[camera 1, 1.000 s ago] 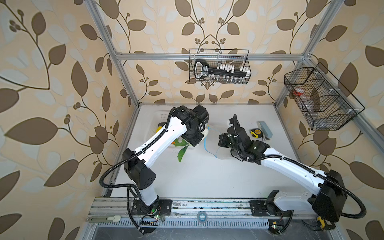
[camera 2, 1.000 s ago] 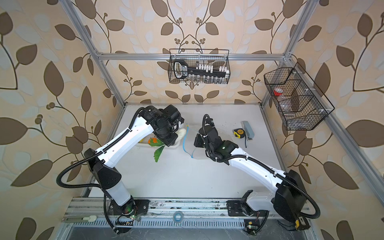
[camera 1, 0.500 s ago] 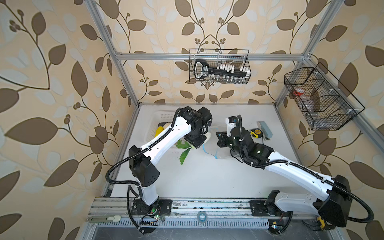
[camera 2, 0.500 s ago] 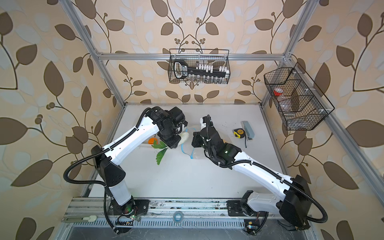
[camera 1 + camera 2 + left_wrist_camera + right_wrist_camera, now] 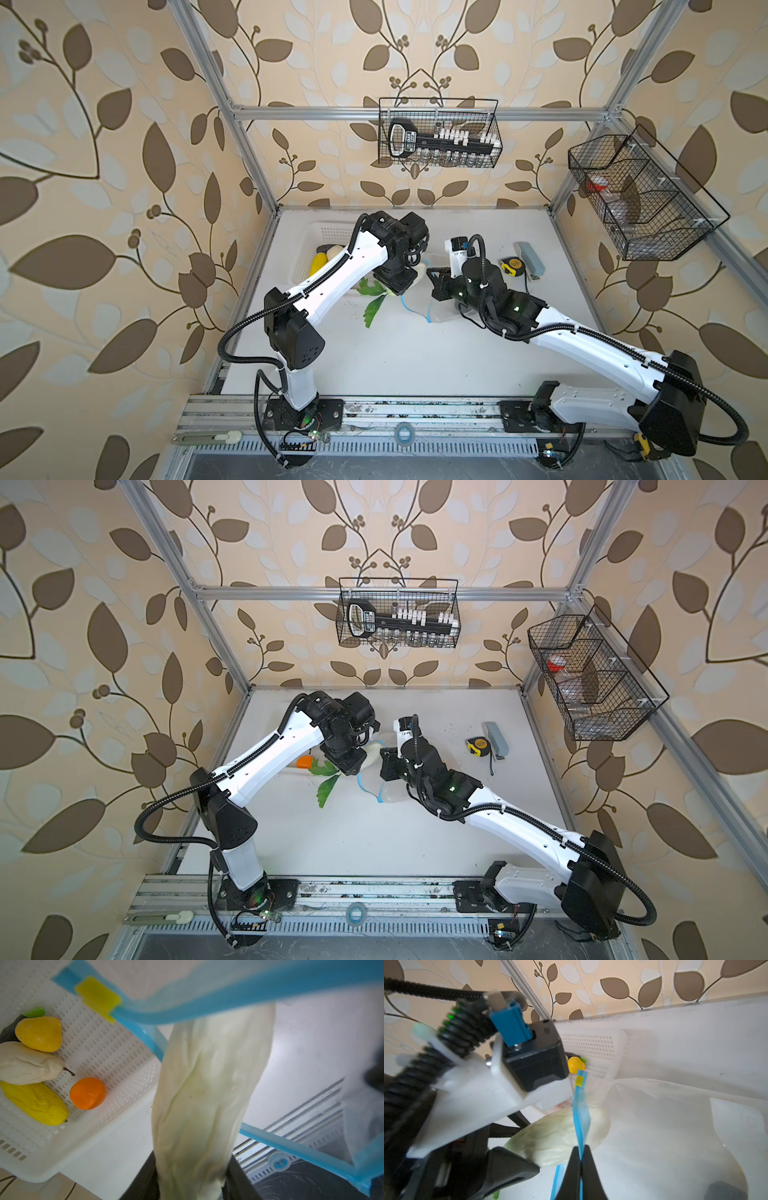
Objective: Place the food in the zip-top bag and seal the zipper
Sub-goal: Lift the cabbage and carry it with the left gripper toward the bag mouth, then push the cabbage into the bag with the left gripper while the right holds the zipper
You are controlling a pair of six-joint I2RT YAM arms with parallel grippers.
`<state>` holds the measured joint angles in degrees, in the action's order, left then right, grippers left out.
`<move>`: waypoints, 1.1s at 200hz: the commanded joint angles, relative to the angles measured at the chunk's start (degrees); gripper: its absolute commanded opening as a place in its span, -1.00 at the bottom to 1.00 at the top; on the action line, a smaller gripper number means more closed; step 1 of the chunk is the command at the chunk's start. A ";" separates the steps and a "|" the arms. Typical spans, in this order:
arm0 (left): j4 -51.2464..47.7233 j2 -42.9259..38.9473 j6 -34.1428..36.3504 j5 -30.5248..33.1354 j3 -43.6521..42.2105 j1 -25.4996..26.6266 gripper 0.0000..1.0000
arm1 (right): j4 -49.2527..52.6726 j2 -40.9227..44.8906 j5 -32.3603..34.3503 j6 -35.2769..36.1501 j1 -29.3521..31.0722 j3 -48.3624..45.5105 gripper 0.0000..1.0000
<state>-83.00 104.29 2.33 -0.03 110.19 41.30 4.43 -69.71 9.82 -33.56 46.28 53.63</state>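
The white table (image 5: 415, 365) fills the floor of the cell in both top views. At about 10 o'clock on it sits the white basket (image 5: 328, 228), with much of its perforated floor bare.

Near the table's middle, a little toward 12 o'clock, lies the zip-top bag (image 5: 442, 313). It is clear and crinkled, and its open mouth faces 9 o'clock, toward the basket.

The right gripper (image 5: 581, 1159) reaches in from 3 o'clock. Its jaws are pressed together on the zipper (image 5: 580, 1118), pinching one blue lip and holding it raised.

The left gripper (image 5: 192, 1186) comes from 9 o'clock and is clamped on the pale radish (image 5: 207, 1095), with a finger on each side of its near end. The radish points toward 3 o'clock, and its far end passes between the two blue lips into the mouth.

The radish's green leaves hang at 9 o'clock of the mouth, outside the bag.

Bunched against the basket's 9 o'clock wall and touching one another are:
- the corn (image 5: 35, 1103)
- a pale pear-shaped fruit (image 5: 27, 1064)
- the lemon (image 5: 39, 1033)
- the dark eggplant (image 5: 8, 1032)

The orange (image 5: 87, 1093) lies just beside them, on its own.

A tape measure (image 5: 511, 266) rests at 2 o'clock of the bag. A small yellow tab (image 5: 97, 997) caps the zipper's end nearest the basket.
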 commanded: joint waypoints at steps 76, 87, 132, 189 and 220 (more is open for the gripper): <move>-0.84 1.50 -0.30 -1.04 2.92 0.92 -0.38 | -2.49 -0.91 -1.78 0.95 0.74 -1.41 -1.00; -0.33 1.46 -0.31 -1.24 2.92 0.90 -0.38 | -2.66 -0.91 -1.91 0.99 0.74 -1.51 -1.00; 0.34 2.56 -0.04 -1.77 3.01 0.80 -0.35 | -2.59 -0.93 -1.96 0.77 0.96 -1.40 -1.00; 0.80 5.98 0.22 -2.69 6.35 0.93 -0.35 | -2.62 -1.17 -2.00 0.59 1.18 -1.42 -1.00; 1.09 6.96 0.40 -2.24 6.77 0.90 -0.33 | -2.58 -1.01 -1.83 0.67 1.18 -1.42 -1.00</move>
<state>-80.77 110.98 2.39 -1.48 114.80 41.69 2.83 -70.54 8.34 -33.39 47.13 52.90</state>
